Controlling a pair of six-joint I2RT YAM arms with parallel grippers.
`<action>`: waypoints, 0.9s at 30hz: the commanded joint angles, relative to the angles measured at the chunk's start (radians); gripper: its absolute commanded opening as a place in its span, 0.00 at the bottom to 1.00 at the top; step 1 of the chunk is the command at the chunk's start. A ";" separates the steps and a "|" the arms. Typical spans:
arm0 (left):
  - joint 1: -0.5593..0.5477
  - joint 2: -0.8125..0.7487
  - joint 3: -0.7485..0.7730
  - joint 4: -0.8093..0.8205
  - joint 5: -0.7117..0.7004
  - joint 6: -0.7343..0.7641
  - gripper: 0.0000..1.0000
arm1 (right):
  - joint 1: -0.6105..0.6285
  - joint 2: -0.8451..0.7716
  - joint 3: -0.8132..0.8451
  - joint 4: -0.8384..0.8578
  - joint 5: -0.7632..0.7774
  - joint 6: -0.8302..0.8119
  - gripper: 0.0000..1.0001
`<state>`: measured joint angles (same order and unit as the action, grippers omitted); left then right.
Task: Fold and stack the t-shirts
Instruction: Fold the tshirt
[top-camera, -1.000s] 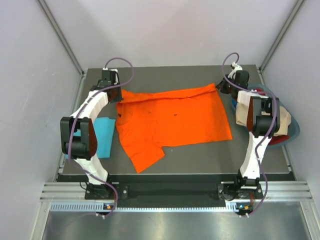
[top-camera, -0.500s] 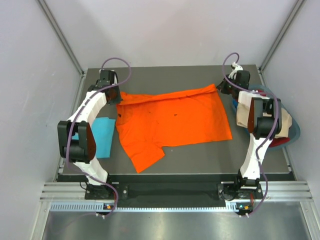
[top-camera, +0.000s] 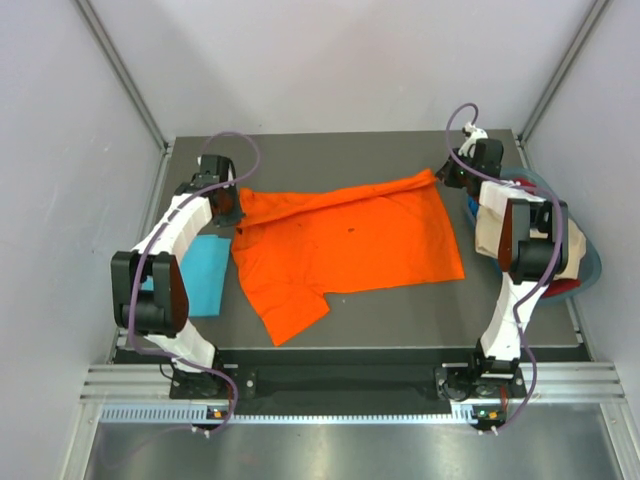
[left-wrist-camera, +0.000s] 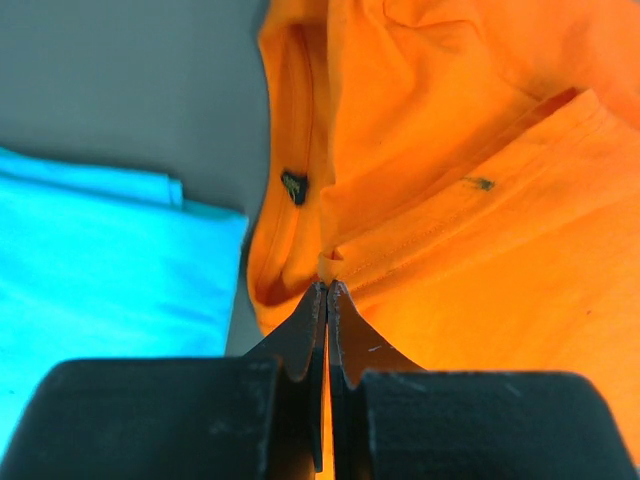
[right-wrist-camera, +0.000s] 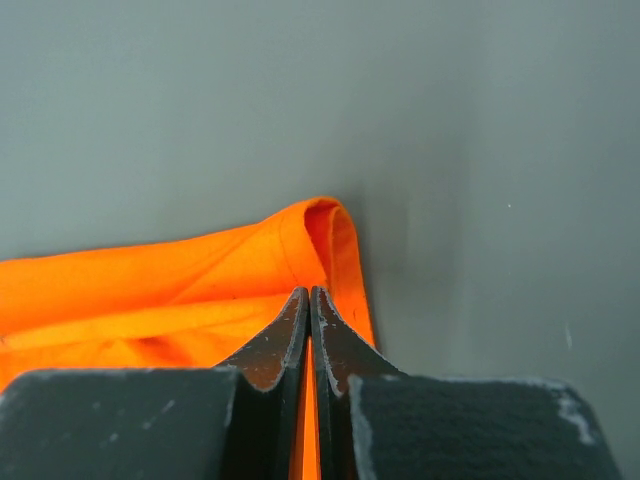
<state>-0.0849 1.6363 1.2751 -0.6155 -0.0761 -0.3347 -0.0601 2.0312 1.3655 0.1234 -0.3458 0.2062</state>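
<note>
Top external: left end effector and right end effector clamped upper corners of the limp orange shirt; hems likely held best.

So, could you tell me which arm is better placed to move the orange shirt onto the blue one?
Left, probably: the left gripper pinches the orange shirt beside the blue shirt; the right gripper grips its opposite corner.

orange t-shirt covering centre, tabletop free nearside
</note>
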 joint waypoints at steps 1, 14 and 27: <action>0.001 -0.036 -0.026 -0.010 0.036 0.003 0.00 | -0.021 -0.051 0.017 0.010 -0.016 -0.051 0.00; 0.001 -0.013 -0.016 0.002 0.050 -0.009 0.00 | 0.020 0.043 0.173 -0.010 -0.030 -0.091 0.00; 0.001 -0.064 0.024 -0.079 0.016 0.013 0.00 | 0.029 -0.074 0.153 -0.231 0.162 -0.162 0.00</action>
<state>-0.0849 1.6352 1.2507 -0.6529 -0.0387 -0.3378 -0.0334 2.0594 1.5211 -0.0631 -0.2501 0.0883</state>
